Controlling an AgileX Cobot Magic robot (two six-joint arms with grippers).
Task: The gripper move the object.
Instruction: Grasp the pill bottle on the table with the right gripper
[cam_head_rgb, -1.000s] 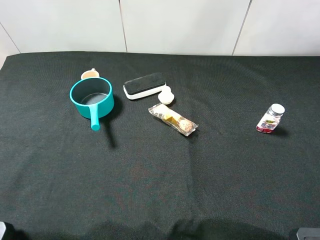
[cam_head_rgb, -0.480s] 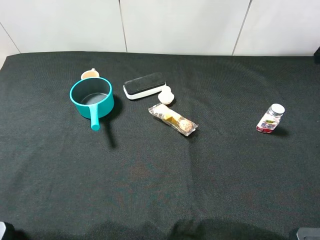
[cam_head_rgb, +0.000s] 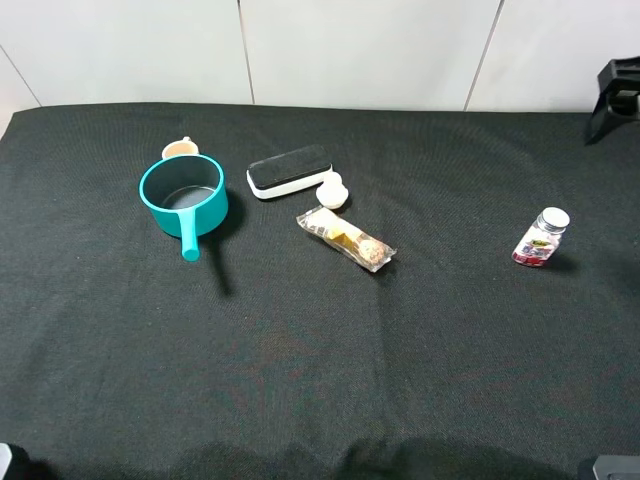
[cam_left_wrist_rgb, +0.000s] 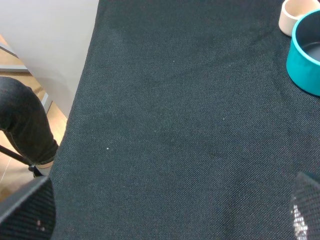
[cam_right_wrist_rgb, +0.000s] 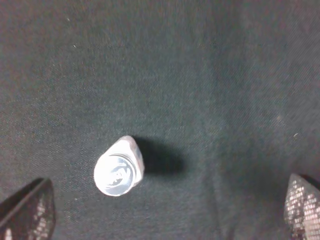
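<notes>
The object, a small clear bottle (cam_head_rgb: 541, 238) with a silver-white cap and a red-purple label, stands upright on the black cloth at the right. My right gripper (cam_head_rgb: 613, 100) shows as a dark shape at the right edge, beyond the bottle and apart from it. In the right wrist view I look down on the bottle's cap (cam_right_wrist_rgb: 119, 171), and the right gripper (cam_right_wrist_rgb: 165, 207) is open, with its fingers far apart and nothing between them. In the left wrist view the left gripper (cam_left_wrist_rgb: 167, 210) also stands open over bare cloth, far from the bottle.
A teal pot (cam_head_rgb: 183, 196) with its handle toward the front sits at the left, with a small beige cup (cam_head_rgb: 180, 149) behind it. A black-and-white block (cam_head_rgb: 289, 171), a white round lump (cam_head_rgb: 331, 190) and a wrapped snack bar (cam_head_rgb: 346, 238) lie mid-table. The left wrist view shows the table's left edge (cam_left_wrist_rgb: 82, 100).
My right gripper has come into the exterior view at the top right edge. The bottle and the other things have not moved.
</notes>
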